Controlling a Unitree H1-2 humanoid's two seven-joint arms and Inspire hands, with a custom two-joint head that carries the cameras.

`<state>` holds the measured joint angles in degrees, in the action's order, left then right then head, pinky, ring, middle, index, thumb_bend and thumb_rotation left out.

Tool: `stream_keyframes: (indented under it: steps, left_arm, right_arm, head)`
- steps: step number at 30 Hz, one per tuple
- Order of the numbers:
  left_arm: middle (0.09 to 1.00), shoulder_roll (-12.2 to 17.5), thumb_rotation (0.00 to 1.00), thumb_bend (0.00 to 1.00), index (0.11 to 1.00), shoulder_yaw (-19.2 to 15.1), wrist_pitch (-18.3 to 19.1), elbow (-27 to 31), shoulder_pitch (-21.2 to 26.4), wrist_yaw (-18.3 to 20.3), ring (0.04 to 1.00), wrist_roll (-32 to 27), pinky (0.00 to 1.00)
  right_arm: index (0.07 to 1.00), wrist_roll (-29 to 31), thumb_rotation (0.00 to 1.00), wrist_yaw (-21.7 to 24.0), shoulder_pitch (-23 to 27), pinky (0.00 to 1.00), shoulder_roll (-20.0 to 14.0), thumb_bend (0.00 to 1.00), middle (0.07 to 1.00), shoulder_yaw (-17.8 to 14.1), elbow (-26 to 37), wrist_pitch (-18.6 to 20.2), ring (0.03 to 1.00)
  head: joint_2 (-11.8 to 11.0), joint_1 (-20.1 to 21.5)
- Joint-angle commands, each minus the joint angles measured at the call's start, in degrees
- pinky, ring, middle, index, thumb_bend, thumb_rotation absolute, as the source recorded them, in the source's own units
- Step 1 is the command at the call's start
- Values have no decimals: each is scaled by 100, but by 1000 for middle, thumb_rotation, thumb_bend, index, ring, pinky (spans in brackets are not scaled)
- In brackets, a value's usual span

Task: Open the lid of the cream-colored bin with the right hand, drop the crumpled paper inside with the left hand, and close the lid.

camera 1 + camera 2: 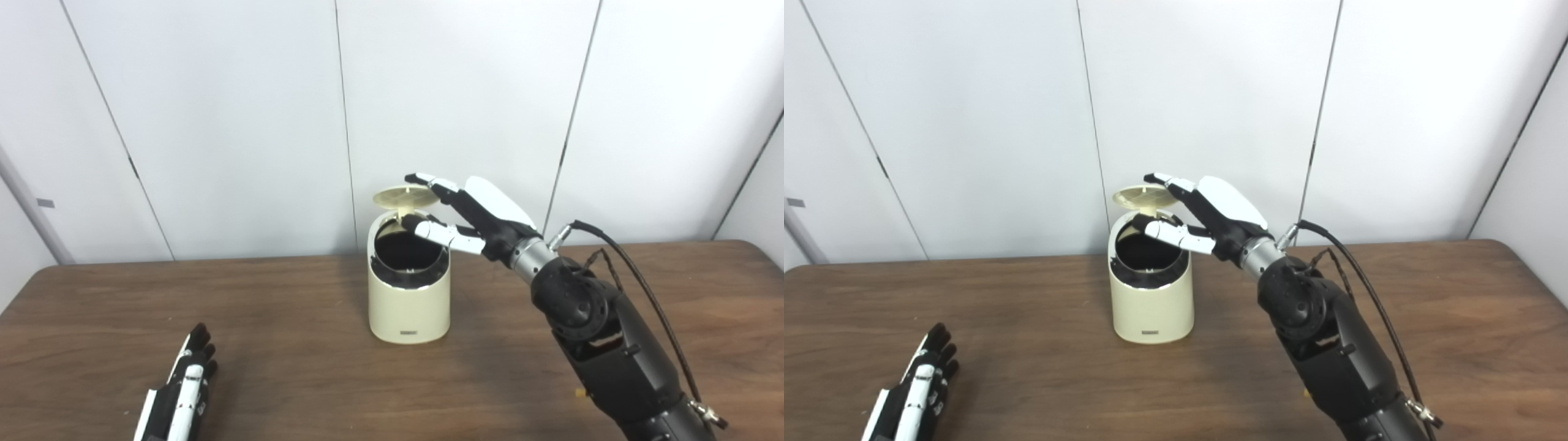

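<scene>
- With the lid (405, 196) tipped up and the dark mouth of the cream-colored bin (408, 300) exposed, I judge myself late in the task: no crumpled paper shows on the table (294, 361) or in either hand (it may lie inside already; the black interior hides it).
- My right hand (471, 220) sits at the bin's rim, fingers (429, 180) spread loose over the lid's edge and thumb reaching across the opening, gripping nothing that I can make out.
- My left hand (184, 386) hovers near the table's front-left corner, well apart from the bin, fingers straight and empty.
- Closing looks like the step due next: it calls for a light downward press on the thin lid disc until it seats.
- Bin: smooth matte plastic, a rounded cylinder with a slanted top, glossy dark collar and a small label low on the front. Table: brown wood grain.
</scene>
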<state>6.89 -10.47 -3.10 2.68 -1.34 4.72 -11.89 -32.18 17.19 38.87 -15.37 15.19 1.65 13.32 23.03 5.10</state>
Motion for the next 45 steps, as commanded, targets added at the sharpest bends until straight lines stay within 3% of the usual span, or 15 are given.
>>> stream_keyframes:
  steps: [1, 35, 45]
  left_arm:
    - [1000, -78, 782, 337, 1000, 70, -94, -78, -97, 5, 1000, 3, 1000]
    - [1000, -86, 751, 365, 1000, 67, -128, -136, -85, -14, 1000, 45, 1000]
    - [1000, -93, 737, 374, 1000, 70, -108, -142, -78, -62, 1000, 69, 1000]
  right_arm:
    - [886, -64, 981, -2, 357, 859, -123, 596, 918, -23, 96, -65, 955]
    - [886, -404, 949, 317, -307, 899, -430, 586, 922, 218, 705, -156, 1000]
    - [880, -754, 961, 363, -487, 976, -494, 574, 950, 439, 790, -239, 1000]
  head:
    - [22, -9]
    - [209, -72]
    - [258, -108]
